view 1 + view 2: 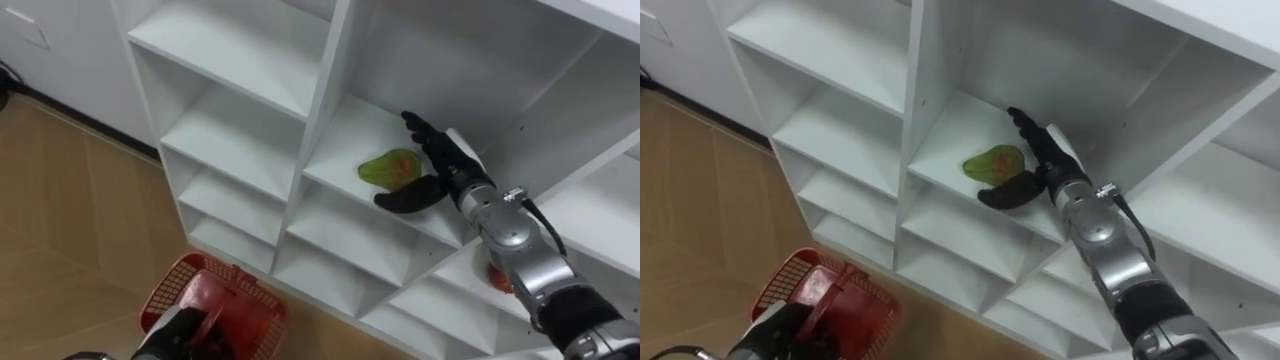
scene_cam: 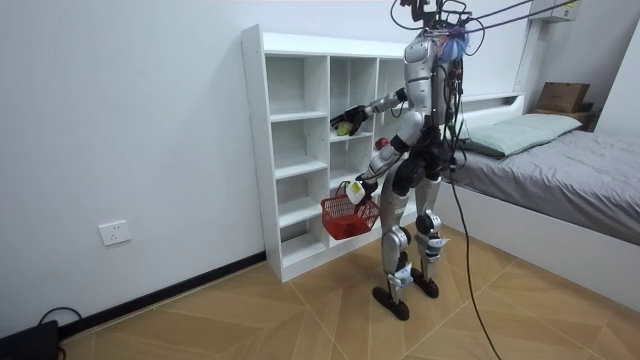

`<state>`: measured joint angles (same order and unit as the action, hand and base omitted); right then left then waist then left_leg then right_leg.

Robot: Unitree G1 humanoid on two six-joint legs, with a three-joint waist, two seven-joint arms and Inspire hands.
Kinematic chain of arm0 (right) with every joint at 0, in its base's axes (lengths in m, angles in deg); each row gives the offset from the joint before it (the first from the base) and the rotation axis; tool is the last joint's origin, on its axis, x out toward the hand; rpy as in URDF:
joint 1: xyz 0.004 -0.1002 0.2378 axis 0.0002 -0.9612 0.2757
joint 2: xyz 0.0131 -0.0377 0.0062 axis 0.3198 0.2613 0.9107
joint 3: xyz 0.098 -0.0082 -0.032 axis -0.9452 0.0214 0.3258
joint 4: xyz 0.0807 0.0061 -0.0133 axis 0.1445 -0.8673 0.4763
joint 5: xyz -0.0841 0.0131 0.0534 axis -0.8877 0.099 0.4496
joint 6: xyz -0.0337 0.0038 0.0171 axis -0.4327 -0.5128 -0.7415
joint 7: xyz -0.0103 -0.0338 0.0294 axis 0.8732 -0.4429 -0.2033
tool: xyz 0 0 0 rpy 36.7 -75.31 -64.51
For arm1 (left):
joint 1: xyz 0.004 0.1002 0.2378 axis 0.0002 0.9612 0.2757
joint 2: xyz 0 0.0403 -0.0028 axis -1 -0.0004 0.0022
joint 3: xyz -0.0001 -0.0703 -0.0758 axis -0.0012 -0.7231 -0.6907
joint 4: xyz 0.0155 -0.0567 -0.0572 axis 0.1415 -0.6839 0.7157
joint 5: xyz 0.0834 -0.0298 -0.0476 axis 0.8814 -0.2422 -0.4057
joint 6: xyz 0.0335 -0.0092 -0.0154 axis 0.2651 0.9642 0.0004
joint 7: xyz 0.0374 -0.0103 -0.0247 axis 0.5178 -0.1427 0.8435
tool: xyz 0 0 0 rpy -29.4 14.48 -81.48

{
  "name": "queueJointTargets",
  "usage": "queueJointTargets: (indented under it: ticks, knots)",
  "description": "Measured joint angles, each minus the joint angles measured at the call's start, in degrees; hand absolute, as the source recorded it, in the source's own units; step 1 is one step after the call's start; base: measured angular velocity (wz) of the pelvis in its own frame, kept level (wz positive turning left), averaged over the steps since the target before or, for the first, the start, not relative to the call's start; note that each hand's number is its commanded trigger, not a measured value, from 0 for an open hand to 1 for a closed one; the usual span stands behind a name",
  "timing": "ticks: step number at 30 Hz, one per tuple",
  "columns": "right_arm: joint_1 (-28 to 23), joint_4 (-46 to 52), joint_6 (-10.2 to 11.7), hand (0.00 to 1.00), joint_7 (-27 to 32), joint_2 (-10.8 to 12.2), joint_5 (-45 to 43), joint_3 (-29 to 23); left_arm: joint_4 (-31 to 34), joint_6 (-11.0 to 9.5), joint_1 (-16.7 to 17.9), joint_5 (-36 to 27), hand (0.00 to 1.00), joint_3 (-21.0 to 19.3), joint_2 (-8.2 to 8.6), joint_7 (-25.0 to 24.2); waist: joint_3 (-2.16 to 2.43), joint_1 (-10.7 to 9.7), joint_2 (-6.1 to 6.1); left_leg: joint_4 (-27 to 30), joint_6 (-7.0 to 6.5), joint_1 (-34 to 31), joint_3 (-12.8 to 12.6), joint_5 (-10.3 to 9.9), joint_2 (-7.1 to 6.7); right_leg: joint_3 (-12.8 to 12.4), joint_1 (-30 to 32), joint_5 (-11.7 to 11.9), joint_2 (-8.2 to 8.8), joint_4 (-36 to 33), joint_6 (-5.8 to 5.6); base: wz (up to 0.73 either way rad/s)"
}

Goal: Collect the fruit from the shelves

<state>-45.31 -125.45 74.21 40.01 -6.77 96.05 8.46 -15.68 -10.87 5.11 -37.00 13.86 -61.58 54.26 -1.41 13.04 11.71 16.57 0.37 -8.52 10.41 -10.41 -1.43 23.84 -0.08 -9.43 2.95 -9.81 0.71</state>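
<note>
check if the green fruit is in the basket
No: green fruit lies on a closet shelf, right hand open around it; left hand holds the red basket.

- A white wall (image 2: 130, 120) is carrying a socket (image 2: 117, 233) low down, dark skirting (image 2: 170, 292) running along its foot.
- Pale wooden floor (image 2: 250, 320) is spreading in angled planks.
- A white open closet (image 2: 252, 150) is standing against the wall.
- A grey-covered bed (image 2: 570, 185) is lying at the room view's right.

My two head cameras sit side by side and look steeply down, close onto the cubbies of the closet (image 1: 300, 150). My room camera stands well back, taking in the whole robot before that closet. All three views share the cubbies and the red basket (image 1: 250, 300).
</note>
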Motion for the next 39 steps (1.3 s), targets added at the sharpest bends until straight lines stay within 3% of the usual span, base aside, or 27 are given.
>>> queueJointTargets:
  ticks: [6, 7, 8, 12, 29, 39]
  knots:
    - [0.9, -2.7, 0.2, 0.03, -1.5, -0.2, -1.3, -0.4, -0.2, 0.0, 0.0, 0.0, 1.0, 0.0, -0.05, -0.2, 0.02, 0.2, 0.02, 0.1, 0.03, 0.0, 0.5, 0.0, -0.21, 0.0, -0.2, 0.0, 0.03, -0.2, -0.07, 0.03]
    - [1.2, -3.3, 0.3, 0.2, -1.8, -0.2, -1.3, -0.4, -0.2, 0.0, 0.0, -0.1, 1.0, 0.0, -0.04, -0.3, 0.02, 0.3, 0.02, 0.1, 0.04, 0.0, 0.5, 0.1, -0.21, 0.0, -0.2, 0.0, 0.04, -0.3, -0.07, 0.0]
    - [1.3, -3.5, 0.3, 0.43, -1.8, -0.2, -1.4, -0.4, -0.2, 0.0, 0.0, -0.1, 1.0, 0.0, -0.04, -0.3, 0.02, 0.3, 0.02, 0.1, 0.04, 0.0, 0.5, 0.1, -0.21, 0.0, -0.2, 0.0, 0.04, -0.4, -0.07, 0.0]
    - [2.0, -4.4, 0.2, 1.0, -2.2, -0.2, -1.6, -0.4, -0.2, 0.0, 0.0, -0.3, 1.0, 0.0, -0.05, -0.7, 0.08, 0.3, 0.11, 0.2, 0.02, 0.0, 0.6, 0.1, -0.23, 0.0, 0.0, 0.0, 0.15, -0.8, -0.1, 0.0]
    - [2.6, -4.7, 0.0, 1.0, -1.1, -0.7, -4.0, -0.8, -0.2, 0.0, -0.1, -0.3, 1.0, 0.1, 0.0, -1.4, 0.11, 0.4, 0.23, 0.4, 0.0, 0.1, 0.7, 0.1, -0.27, -0.1, -0.2, 0.0, 0.19, -0.9, -0.1, 0.0]
    - [2.5, -3.9, 0.0, 1.0, -1.5, -0.7, -3.8, -0.8, -0.5, 0.0, -0.3, -0.3, 1.0, 0.2, 0.15, -1.0, -0.21, 0.1, -0.06, 0.4, 0.01, 0.0, 0.7, 0.1, -0.27, -0.1, -0.1, 0.0, 0.21, -0.9, -0.1, 0.0]
